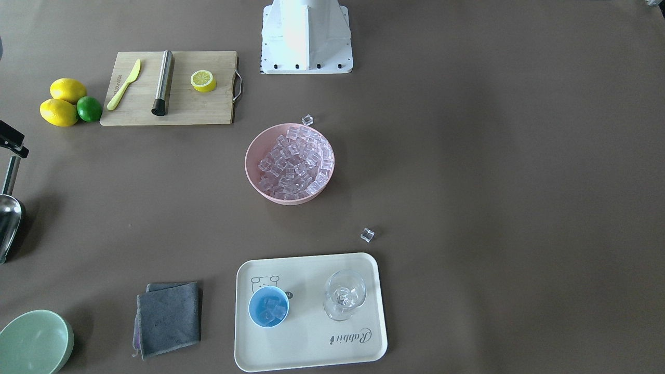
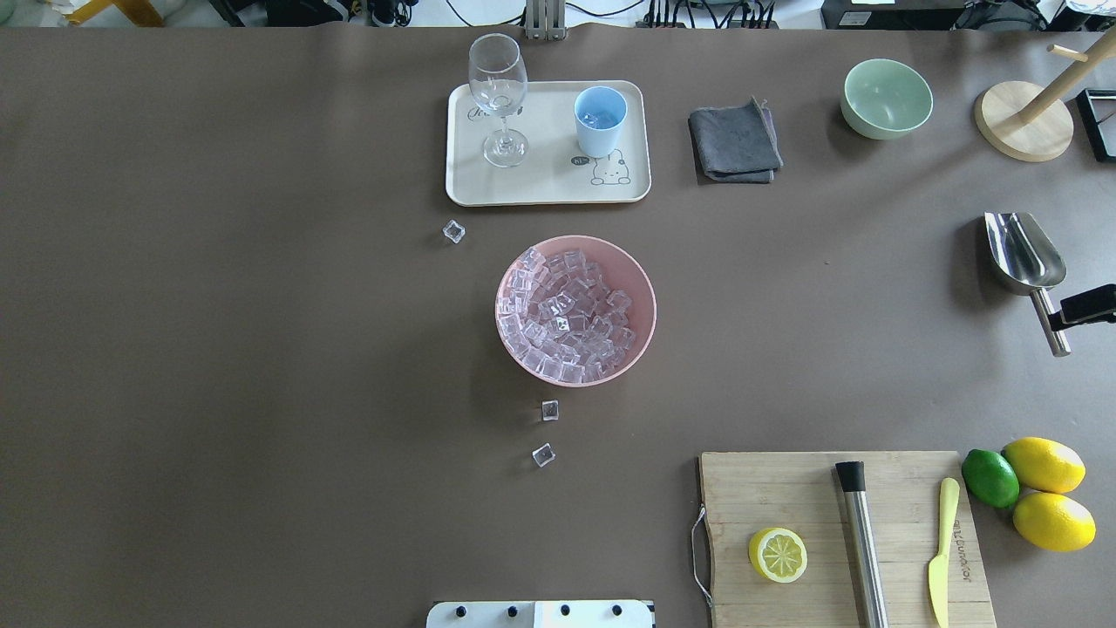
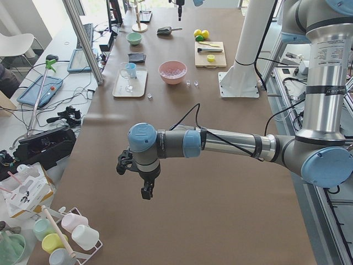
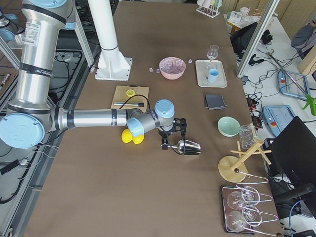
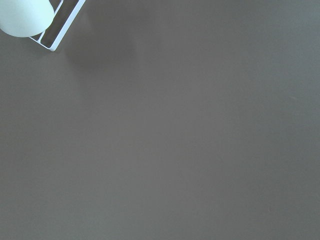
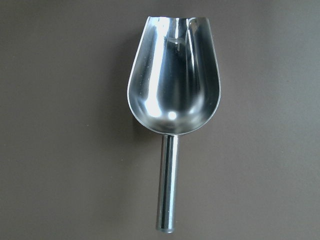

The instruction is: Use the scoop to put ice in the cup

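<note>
The steel scoop (image 2: 1024, 253) lies empty on the table at the right edge, free of any grip, and fills the right wrist view (image 6: 175, 95). My right gripper (image 2: 1085, 307) hovers beside its handle end and looks open. The light-blue cup (image 2: 600, 120) stands on the tray with a few ice cubes inside (image 1: 268, 306). The ice (image 2: 567, 316) fills a pink bowl (image 2: 641, 288) mid-table. Three loose cubes (image 2: 453, 231) lie around it. My left gripper (image 3: 135, 179) hangs over bare table far to the left; I cannot tell whether it is open.
A cream tray (image 2: 540, 187) also holds a wine glass (image 2: 499, 96). A grey cloth (image 2: 734, 139), green bowl (image 2: 886, 98) and wooden stand (image 2: 1024, 122) sit at the far right. A cutting board (image 2: 785, 488) with steel rod, knife and lemon half is near right.
</note>
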Robot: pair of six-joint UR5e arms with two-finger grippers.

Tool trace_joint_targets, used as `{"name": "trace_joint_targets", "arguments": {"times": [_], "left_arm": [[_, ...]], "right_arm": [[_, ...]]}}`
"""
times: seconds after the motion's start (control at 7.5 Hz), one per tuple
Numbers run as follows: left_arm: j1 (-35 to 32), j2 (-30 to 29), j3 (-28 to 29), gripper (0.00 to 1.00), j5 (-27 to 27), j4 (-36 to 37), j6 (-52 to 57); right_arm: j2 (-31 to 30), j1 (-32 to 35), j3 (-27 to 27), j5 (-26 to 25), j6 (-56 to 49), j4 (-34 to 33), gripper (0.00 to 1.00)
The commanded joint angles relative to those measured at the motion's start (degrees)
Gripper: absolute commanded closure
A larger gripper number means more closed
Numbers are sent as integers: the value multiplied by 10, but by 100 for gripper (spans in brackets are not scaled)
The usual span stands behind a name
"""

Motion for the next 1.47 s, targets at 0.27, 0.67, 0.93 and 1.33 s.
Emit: {"name": "trace_joint_targets", "arguments": {"times": [0.27,0.67,0.93,1.33], "left_arm": [[18,-6,1,2,-1,0,-1],[20,-6,1,2,-1,1,-1],[20,-6,3,2,-1,0,-1],[20,-6,1,2,-2,0,-1]], "right_arm": [[-4,153,37,36,-235,-213,0],[-17,169,35,34,-272,-216,0],[-21,179,36,27,-276,-215,0],[-22,194,45,24,-277,-211,0]]}}
